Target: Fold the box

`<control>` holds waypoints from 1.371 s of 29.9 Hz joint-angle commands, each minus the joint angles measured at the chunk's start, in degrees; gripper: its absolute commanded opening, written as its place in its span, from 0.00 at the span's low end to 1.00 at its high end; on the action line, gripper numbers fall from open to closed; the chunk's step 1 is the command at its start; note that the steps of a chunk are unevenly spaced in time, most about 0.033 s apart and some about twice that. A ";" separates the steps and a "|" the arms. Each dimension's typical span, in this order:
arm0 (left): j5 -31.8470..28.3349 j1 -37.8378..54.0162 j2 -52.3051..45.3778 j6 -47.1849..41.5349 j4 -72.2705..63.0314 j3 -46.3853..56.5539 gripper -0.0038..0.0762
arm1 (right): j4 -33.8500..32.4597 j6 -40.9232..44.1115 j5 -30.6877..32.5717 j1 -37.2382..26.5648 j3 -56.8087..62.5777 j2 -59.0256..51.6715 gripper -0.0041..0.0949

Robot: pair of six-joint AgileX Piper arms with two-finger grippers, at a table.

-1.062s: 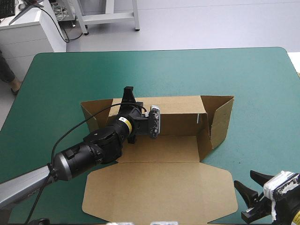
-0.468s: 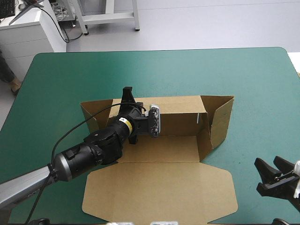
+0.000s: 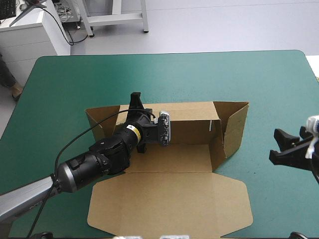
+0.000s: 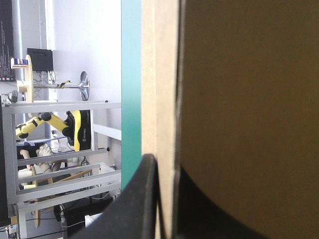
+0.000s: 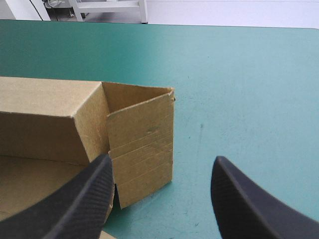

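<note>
From above, the box (image 3: pixel 174 159) is lying at the middle of the bench (image 3: pixel 75 79), its back wall (image 3: pixel 189 112) standing, its end flaps splaying outward and its front panel (image 3: pixel 169 201) still lying flat toward the near edge. The left gripper (image 3: pixel 136 105) is reaching over that wall near its left end. The right gripper (image 3: pixel 289 137) has just been travelling from the bench's near right corner up along the right side, and is now hovering level with the right end flap (image 3: pixel 235 127), well clear of it. To my eye it is lining up to push that flap inward.

In the left wrist view, the left gripper (image 4: pixel 167 172) is pinching the back wall, one black finger (image 4: pixel 134 199) lying outside it, the other inside, all but pressed together on the board. A strip of teal-green cover is showing beyond.

In the right wrist view, the right gripper (image 5: pixel 163 162) is holding nothing: its fingers are standing spread wide, aiming at the creased end flap (image 5: pixel 142 144), which is tilting outward from the wall's corner. The flap is not yet being touched, so the tuck seems only to be starting.
</note>
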 commanded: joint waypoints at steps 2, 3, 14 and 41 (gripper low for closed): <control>0.17 -0.60 -1.21 -0.80 -2.29 -0.64 0.04 | -2.99 -3.77 0.35 -0.19 -10.26 8.10 0.59; 0.17 -0.60 -1.21 -0.80 -2.29 -0.64 0.04 | -2.99 -4.21 0.46 -0.19 -12.31 9.47 0.59; 0.17 -0.60 -1.21 -0.80 -2.29 -0.64 0.04 | -4.23 -13.16 7.53 -0.30 -32.60 26.94 0.56; -2.53 -0.60 -1.21 -0.80 -2.29 -0.64 0.04 | 31.74 -40.22 4.65 -30.58 -44.28 60.89 0.56</control>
